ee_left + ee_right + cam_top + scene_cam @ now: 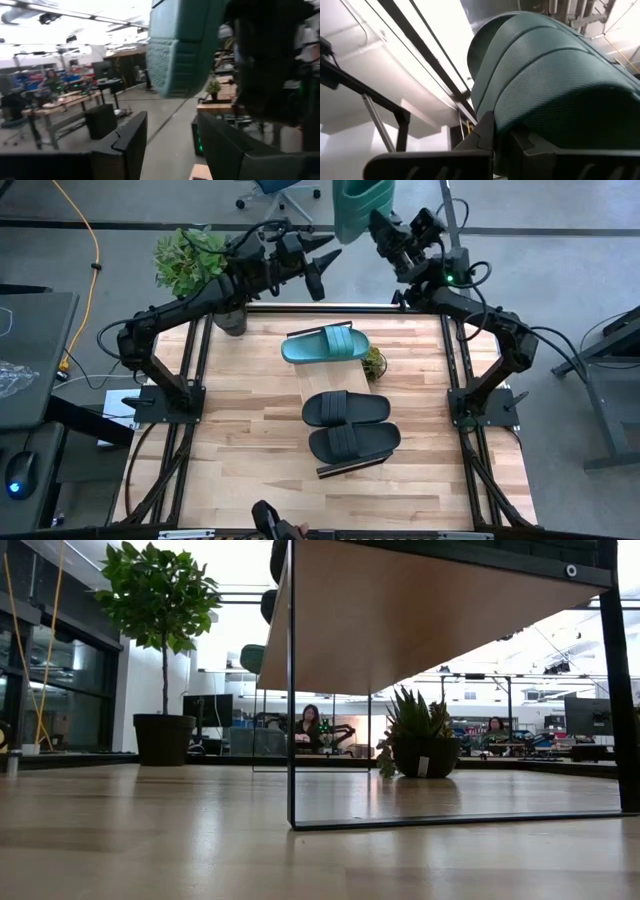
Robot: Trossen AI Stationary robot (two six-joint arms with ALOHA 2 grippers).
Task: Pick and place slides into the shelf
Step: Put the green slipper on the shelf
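The shelf (pixel 312 385) on the butcher-block table (pixel 240 440) carries one teal slide (pixel 325 346) and two black slides (pixel 347 425).

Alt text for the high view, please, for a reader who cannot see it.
Seen from above, the right gripper holds a teal slide raised past the table's far edge, with the open left gripper beside it. On the shelf lie another teal slide and two black slides.

No text, label, brand, number or sign is showing legibly on anything in these views, near or far.
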